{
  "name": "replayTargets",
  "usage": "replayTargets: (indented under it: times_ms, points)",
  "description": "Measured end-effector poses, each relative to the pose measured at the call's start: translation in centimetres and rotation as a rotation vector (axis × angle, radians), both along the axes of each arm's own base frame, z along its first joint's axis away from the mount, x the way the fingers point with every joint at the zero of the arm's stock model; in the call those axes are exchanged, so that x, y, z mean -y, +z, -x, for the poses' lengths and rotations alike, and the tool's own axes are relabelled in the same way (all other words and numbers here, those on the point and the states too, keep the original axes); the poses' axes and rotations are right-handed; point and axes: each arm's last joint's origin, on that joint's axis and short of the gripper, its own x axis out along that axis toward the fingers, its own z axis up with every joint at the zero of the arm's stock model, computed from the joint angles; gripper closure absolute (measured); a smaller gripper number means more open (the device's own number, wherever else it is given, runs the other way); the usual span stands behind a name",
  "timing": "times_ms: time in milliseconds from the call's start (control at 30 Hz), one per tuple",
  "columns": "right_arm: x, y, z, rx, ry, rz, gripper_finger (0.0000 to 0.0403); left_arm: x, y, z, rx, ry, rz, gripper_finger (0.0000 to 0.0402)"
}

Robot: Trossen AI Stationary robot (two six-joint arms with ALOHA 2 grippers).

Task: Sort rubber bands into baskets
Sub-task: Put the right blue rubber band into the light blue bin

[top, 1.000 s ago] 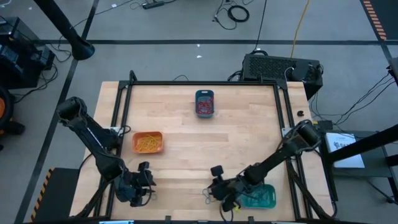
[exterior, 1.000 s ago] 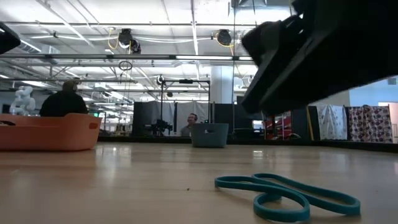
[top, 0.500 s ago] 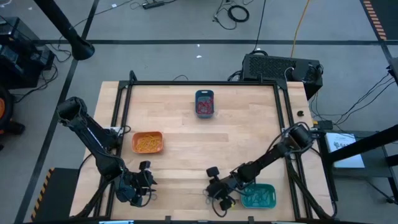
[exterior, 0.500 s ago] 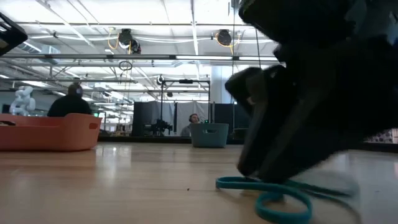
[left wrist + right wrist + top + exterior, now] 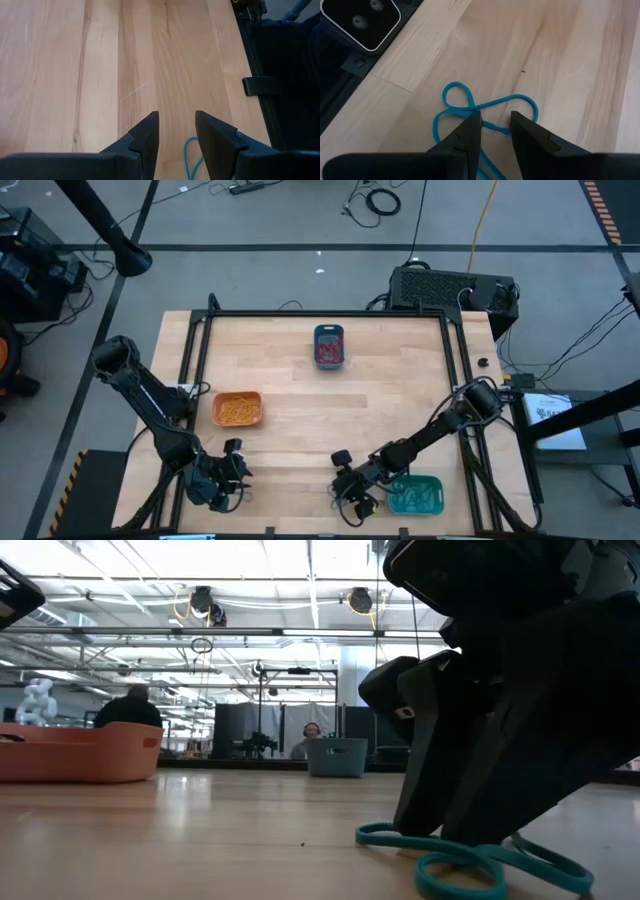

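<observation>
Teal rubber band [image 5: 485, 112] near the table's front edge [image 5: 300, 526] sits between the right gripper's [image 5: 495, 125] narrowly parted fingers.

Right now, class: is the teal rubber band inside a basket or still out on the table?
Out: the teal rubber band lies twisted on the table, with the right gripper straddling one strand.
</observation>
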Motion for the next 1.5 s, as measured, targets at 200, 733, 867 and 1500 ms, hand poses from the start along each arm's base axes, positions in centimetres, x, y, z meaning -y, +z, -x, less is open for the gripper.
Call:
replayTargets:
  times_ms: [200,733,867,1500]
  points:
    - [0.2,0.0,0.2,-0.032,-0.006,-0.006,0.0303,0.0,0.0,0.0,0.001,0.000,-0.001,0.0268]
    - [0.2,1.0,0.5,-0.036,0.018,-0.018,0.0397,-0.1,0.0,-0.1,0.024,-0.004,-0.032,0.0268]
    - [0.0,1.9,-0.2,-0.016,0.026,-0.020,0.0400,-0.1,0.0,-0.1,0.025,-0.002,-0.032,0.0268]
    - [-2.1,13.7,6.4,-0.175,-0.073,0.047,0.0403,-0.5,-0.8,0.2,0.025,0.018,-0.065,0.0268]
